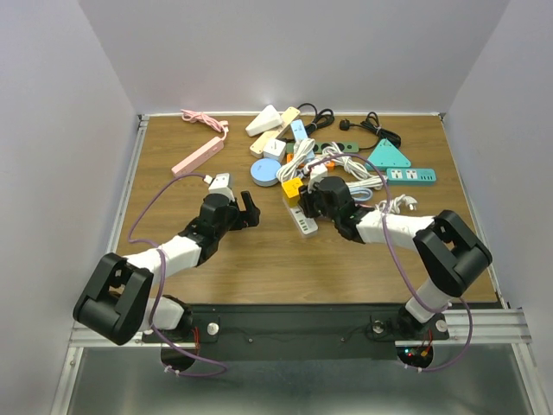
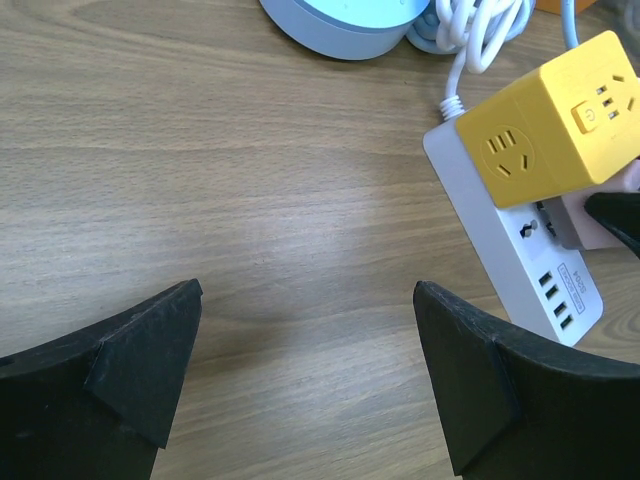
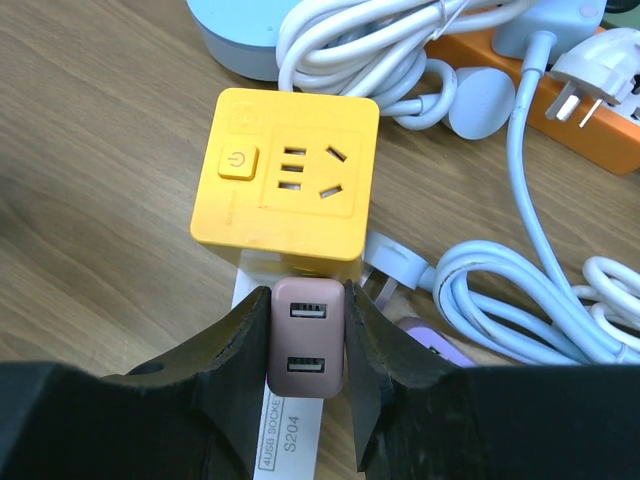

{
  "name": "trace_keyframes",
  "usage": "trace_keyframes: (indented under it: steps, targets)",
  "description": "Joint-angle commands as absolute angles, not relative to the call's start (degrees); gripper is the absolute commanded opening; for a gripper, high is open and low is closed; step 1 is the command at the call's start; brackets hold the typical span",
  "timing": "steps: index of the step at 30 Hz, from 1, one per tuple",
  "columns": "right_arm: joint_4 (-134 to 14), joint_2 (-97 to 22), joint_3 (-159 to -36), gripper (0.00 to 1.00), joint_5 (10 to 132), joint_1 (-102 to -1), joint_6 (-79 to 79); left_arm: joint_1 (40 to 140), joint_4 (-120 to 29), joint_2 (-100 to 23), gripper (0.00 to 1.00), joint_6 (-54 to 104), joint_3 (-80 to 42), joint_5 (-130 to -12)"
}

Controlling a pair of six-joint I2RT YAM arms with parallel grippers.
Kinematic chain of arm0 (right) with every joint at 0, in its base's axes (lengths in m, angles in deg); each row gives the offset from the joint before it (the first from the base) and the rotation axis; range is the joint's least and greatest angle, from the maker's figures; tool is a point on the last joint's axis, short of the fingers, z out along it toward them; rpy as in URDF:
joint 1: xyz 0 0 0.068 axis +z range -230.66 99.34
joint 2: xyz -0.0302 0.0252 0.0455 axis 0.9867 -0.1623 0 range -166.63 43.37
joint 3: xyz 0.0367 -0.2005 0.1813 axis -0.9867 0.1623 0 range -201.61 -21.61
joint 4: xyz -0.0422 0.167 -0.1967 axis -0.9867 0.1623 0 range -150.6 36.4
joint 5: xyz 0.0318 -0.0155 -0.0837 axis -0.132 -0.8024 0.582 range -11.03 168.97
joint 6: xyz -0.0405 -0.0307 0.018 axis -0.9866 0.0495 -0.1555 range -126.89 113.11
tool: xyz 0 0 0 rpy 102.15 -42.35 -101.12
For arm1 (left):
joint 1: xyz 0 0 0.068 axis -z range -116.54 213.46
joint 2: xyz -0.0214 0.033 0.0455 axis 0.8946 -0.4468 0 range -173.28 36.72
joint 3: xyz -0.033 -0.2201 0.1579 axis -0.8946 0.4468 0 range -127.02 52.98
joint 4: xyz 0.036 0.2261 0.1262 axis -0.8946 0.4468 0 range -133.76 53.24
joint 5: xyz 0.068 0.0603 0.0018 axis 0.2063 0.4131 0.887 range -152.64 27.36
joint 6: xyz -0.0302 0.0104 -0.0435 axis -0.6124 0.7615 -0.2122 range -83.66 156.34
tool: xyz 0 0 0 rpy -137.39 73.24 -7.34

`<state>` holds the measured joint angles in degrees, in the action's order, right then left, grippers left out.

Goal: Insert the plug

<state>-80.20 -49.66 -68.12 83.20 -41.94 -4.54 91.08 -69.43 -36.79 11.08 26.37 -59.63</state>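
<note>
**Wood-grain table [image 1: 259, 259]: adapter pressed up against the cube**

White walls box in the table, and its far half is a tangle of strips and cords. My right gripper [image 3: 307, 345] is clamped on the flanks of a dusty-pink USB adapter [image 3: 306, 310], whose two ports face the wrist camera. The adapter sits directly over the white power strip [image 2: 528, 262]. It touches, or very nearly touches, the yellow cube socket [image 3: 290, 170] standing on the same strip. I cannot see its prongs, so I cannot tell whether they have entered a socket yet. My left gripper [image 2: 305, 345] hangs with its jaws spread wide over bare wood, just beside the strip, holding nothing.

My main worry is the cube. If the adapter's edge catches its side wall, pushing down could tilt the prongs and jam them, or lever the cube loose. Nothing pins the strip, so a skewed push could slide it across the wood. The light-blue cable loops [image 3: 520, 300] lie close to my right finger and could snag it.
</note>
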Motion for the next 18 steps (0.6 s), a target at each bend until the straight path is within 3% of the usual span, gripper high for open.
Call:
trace_keyframes:
  steps: [1, 18]
  targets:
    - [-78.09, -52.6, -68.55, 0.0, 83.28, -41.2, -5.31, 90.71, -71.18, -34.73, 0.99, 12.34, 27.23, -60.35]
    - [-74.4, -56.82, -66.88, 0.0, 86.71, -41.11, -4.87, 90.71, -71.97, -35.17, 0.99, 13.31, 27.05, -61.76]
